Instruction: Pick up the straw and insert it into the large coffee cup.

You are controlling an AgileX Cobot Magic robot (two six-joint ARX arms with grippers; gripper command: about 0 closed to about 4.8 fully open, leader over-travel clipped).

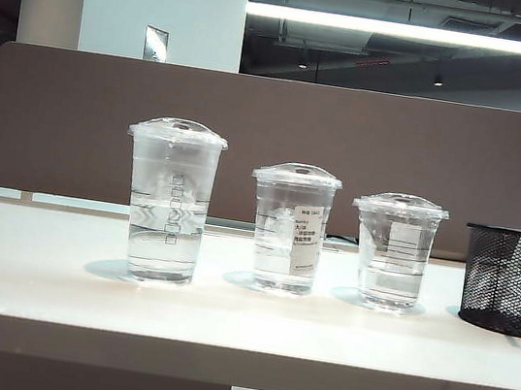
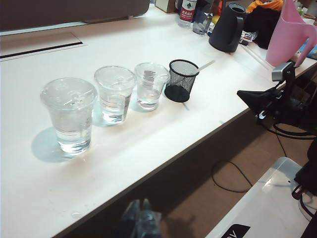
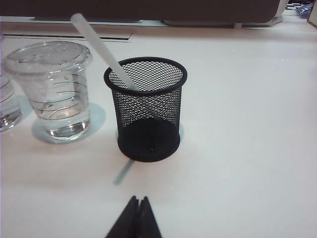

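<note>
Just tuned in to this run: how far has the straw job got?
Nothing is done yet. The straw leans in the black mesh holder, and the large coffee cup stands lidded with no straw in it. Neither gripper holds anything: the left gripper hangs off the table's edge, and the right gripper is shut, short of the holder. Picking and inserting remain.

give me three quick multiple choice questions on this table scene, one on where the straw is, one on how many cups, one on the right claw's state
1. Where is the straw?
A. leaning in the black mesh holder
B. in the large coffee cup
C. flat on the table

2. How many lidded clear cups stand in the row?
A. two
B. three
C. four

3. How is the right claw?
A. shut on the straw
B. wide open
C. shut, empty

Answers:
1 A, it rises slanting out of the holder.
2 B, large, medium cup and shortest cup.
3 C, its tips meet short of the holder.

The left claw hangs blurred off the table's edge.
</note>
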